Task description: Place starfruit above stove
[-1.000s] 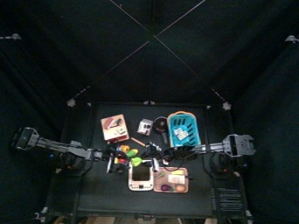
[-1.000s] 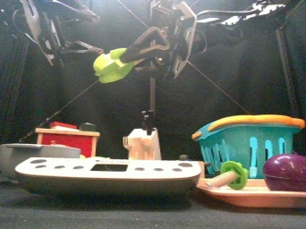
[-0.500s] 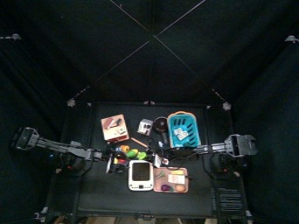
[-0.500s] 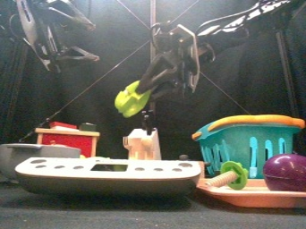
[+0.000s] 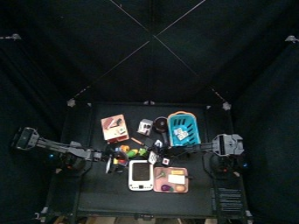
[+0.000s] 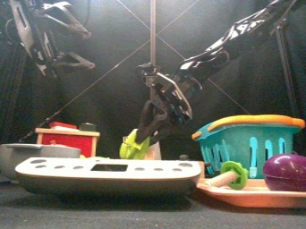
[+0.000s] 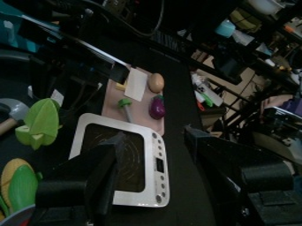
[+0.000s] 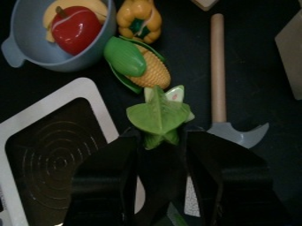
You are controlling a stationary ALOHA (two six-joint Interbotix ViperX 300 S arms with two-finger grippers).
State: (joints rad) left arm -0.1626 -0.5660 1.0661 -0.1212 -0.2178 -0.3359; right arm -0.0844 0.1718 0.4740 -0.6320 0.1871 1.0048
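My right gripper (image 6: pixel 146 132) is shut on the lime-green starfruit (image 6: pixel 134 144) and holds it low, just behind the far edge of the white stove (image 6: pixel 107 173). In the right wrist view the starfruit (image 8: pixel 156 115) sits between the jaws, beside the stove's corner (image 8: pixel 48 150) and next to a corn cob (image 8: pixel 136 62). My left gripper (image 6: pixel 54 45) hangs high at the left, open and empty. In the left wrist view its jaws stand wide apart above the stove (image 7: pixel 118 168).
A grey bowl (image 8: pixel 24 48) with an apple and a banana, a yellow pepper (image 8: pixel 139 16) and a wooden-handled hammer (image 8: pixel 216 62) lie near the starfruit. A teal basket (image 6: pixel 251 139), a tray (image 6: pixel 257 195) with a purple fruit, and a red-and-wood box (image 6: pixel 66 139) stand around the stove.
My right gripper has come down with the starfruit from high above the table to just behind the stove. The left gripper has stayed raised at the left.
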